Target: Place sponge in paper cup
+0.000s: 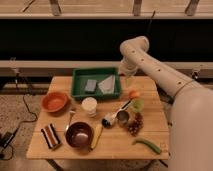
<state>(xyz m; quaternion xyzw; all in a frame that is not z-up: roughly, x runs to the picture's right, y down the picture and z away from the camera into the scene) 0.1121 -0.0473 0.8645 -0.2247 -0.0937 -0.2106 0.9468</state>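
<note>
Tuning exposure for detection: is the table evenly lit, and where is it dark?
Camera view: table warmly, fairly evenly lit; the dark band behind it hides detail; the pale pincer hangs beside the back right corner of the green tray; sponge and paper cup are well lit.

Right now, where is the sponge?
Camera view: the sponge lies in the green tray, left of the grey cloth; the gripper hovers by the tray's right edge.
</note>
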